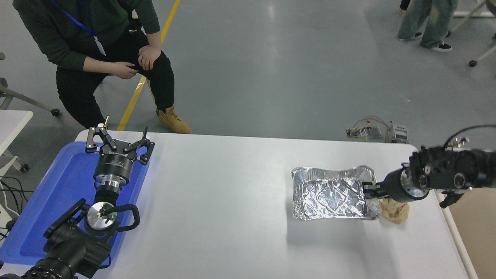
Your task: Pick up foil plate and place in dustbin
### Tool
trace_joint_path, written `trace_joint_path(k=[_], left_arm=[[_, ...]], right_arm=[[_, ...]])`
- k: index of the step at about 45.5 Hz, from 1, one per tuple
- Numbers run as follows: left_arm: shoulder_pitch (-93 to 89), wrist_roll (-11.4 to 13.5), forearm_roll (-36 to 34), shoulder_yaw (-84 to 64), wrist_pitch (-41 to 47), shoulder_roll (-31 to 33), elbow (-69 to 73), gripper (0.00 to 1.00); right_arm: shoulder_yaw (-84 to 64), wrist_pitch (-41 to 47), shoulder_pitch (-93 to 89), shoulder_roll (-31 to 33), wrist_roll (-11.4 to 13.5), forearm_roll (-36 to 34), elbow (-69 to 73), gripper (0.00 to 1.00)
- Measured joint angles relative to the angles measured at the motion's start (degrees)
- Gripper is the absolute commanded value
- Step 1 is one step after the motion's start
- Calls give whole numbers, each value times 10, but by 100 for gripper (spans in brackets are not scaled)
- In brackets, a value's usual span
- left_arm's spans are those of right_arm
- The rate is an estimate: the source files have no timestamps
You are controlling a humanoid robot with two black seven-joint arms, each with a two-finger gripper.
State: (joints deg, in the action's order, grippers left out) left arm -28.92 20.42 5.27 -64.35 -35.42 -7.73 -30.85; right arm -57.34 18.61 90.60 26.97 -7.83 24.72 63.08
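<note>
The foil plate (pixel 333 192) is a crinkled silver tray, held up off the white table (pixel 232 186) at the right; its shadow lies on the table below it. My right gripper (pixel 369 187) is shut on the plate's right rim and comes in from the right edge. The dustbin (pixel 467 228), with a cream rim and tan inside, shows at the right edge, mostly behind my right arm. My left gripper (pixel 118 144) is open and parked over the blue tray at the lower left.
A crumpled tan paper ball (pixel 395 211) lies on the table just under my right wrist. A flat blue tray (pixel 50 201) lies at the table's left end. A person sits at the far left side. Wires and a small device (pixel 376 132) lie on the floor beyond the table.
</note>
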Motion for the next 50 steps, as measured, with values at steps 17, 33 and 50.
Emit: trace_joint_path(k=[17, 33, 50], left_arm=[[0, 0, 0, 0, 0, 0, 0, 100], [0, 0, 0, 0, 0, 0, 0, 100], [0, 1, 0, -1, 0, 0, 0, 100]], right_arm=[[-14, 133, 146, 40, 1, 27, 10, 0], [-18, 230, 274, 93, 1, 55, 49, 0], [-19, 258, 338, 113, 2, 66, 84, 0]])
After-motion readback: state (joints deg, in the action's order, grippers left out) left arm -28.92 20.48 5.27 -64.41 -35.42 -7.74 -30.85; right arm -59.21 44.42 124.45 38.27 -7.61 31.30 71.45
